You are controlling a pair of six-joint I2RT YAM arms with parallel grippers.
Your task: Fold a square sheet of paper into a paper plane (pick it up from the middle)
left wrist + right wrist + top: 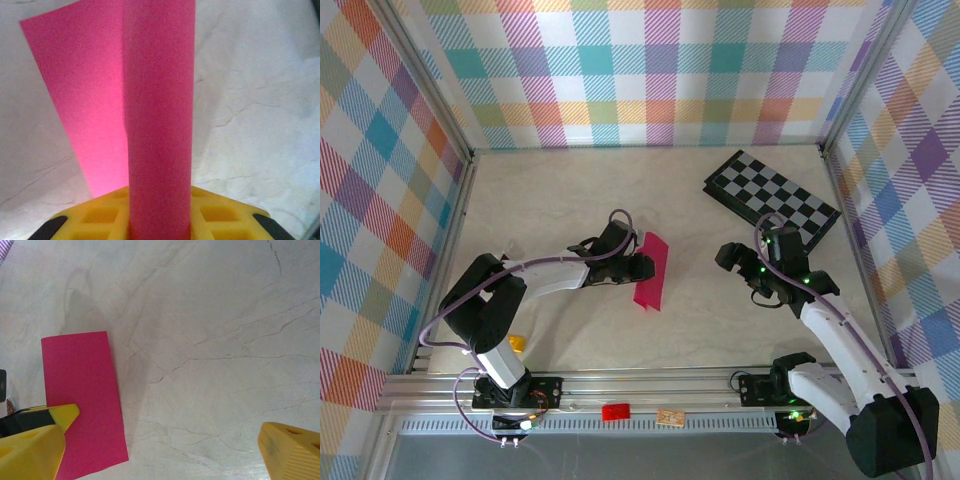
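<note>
- While the left arm reaches from its base toward the middle of the pale marbled table (570,190), the left gripper (640,268) meets the left edge of the magenta-pink sheet of paper (653,272).
- Seen from above, the sheet is a narrow slanted strip near the table's centre, doubled over on itself.
- From the left wrist, a raised band of the sheet runs straight down between the yellow fingers (95,216), which pinch it; a second flap leans away to the left behind it.
- The right gripper (757,280) is to the right of the sheet, well apart from it.
- From the right wrist, its yellow fingers (290,450) are spread wide with mostly bare table between them.
- A black-and-grey checkerboard (772,195) lies at the far right, beyond the right gripper.
- A small red tag (615,411) sits on the near rail between the arm bases.
</note>
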